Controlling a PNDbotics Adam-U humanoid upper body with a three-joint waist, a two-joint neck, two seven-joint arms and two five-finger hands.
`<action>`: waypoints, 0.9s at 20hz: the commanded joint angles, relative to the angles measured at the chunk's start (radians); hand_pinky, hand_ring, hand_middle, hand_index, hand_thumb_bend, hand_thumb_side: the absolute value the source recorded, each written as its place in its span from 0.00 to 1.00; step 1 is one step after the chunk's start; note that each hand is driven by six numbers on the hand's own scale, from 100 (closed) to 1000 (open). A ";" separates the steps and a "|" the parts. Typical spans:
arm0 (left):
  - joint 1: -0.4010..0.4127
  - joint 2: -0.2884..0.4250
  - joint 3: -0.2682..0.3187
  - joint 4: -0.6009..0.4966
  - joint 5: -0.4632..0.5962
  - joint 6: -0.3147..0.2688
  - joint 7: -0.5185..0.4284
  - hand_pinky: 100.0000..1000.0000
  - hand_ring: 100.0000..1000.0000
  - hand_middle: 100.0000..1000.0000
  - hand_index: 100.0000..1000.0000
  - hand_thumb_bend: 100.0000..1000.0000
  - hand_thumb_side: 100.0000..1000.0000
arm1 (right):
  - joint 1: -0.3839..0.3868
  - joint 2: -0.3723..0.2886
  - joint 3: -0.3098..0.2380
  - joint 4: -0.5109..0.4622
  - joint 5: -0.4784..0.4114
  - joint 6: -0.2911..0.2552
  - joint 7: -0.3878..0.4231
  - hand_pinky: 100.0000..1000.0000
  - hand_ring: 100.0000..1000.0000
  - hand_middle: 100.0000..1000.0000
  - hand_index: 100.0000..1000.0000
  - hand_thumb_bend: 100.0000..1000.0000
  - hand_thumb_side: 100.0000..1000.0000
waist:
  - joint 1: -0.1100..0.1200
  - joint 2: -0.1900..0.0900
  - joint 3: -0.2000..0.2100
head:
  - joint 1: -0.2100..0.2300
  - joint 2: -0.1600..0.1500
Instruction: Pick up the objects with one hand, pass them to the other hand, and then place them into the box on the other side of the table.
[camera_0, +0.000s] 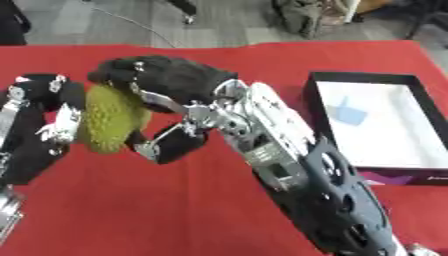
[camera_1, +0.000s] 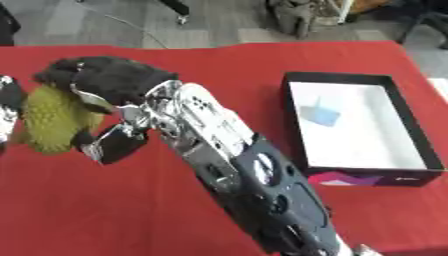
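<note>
a spiky yellow-green fruit sits above the red worktop at the left side of the scene, caught between the two robot hands. the right robot hand reaches across from the lower right on a long black and silver arm; its black fingers curl over the top and right side of the fruit, and its thumb comes up under the fruit's lower right edge, so it is closed round the fruit. the left robot hand comes in from the left edge and lies against the fruit's left side, fingers bent along it and touching it; whether it actually grips the fruit or only rests on it cannot be told. the fruit is between the two palms, partly hidden by the right fingers. well apart to the right, a black box with a white inside lies on the worktop, with a small blue thing in it
</note>
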 joint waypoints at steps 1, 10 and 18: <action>-0.018 -0.002 -0.002 -0.024 0.016 -0.003 -0.006 0.42 0.32 0.23 0.30 0.00 0.55 | -0.022 0.020 -0.002 -0.002 -0.038 0.029 -0.027 0.98 1.00 0.65 0.81 0.00 0.00 | 0.006 -0.012 0.002 | -0.004 -0.005; -0.016 -0.020 -0.005 -0.002 0.059 0.000 0.001 0.42 0.32 0.23 0.30 0.00 0.54 | -0.020 0.033 -0.007 0.015 -0.270 0.177 -0.154 0.88 0.94 0.49 0.58 0.00 0.00 | 0.005 -0.009 0.002 | -0.007 -0.003; 0.006 0.007 0.027 0.013 -0.003 0.054 0.070 0.50 0.44 0.39 0.52 0.00 0.42 | -0.010 0.010 -0.022 -0.008 -0.357 0.237 -0.208 0.87 0.93 0.47 0.51 0.00 0.04 | 0.005 -0.010 -0.002 | 0.001 -0.006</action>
